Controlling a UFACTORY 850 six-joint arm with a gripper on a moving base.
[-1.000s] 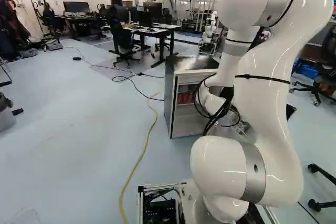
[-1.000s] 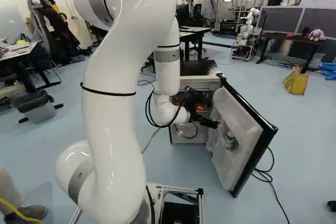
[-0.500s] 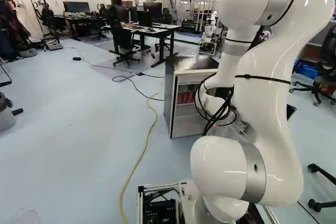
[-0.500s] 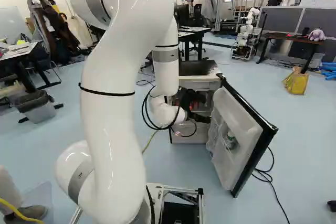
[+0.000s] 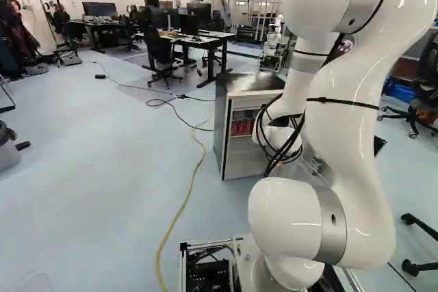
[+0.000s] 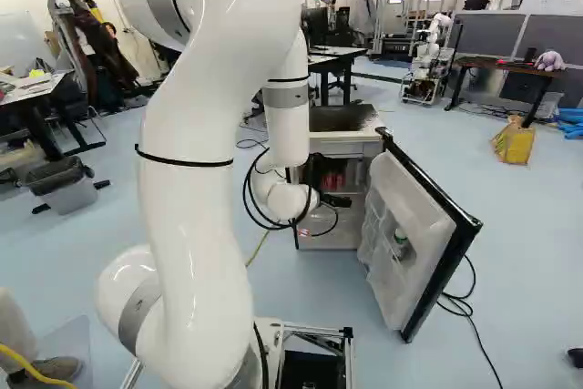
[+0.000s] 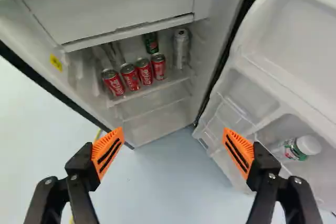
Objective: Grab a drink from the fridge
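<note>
Red cans, four in a row, stood upright on a shelf inside the open fridge, long axes vertical and tops up. A green can and a silver can stood upright behind the row. Compared with a second earlier, the jaws had swung away from the fridge's door toward its opening; base, fridge and door had kept their places. The jaws were spread wide, nothing between their orange pads. The red cans lay ahead of them, well apart, nearer the line of the finger farther from the fridge's door.
</note>
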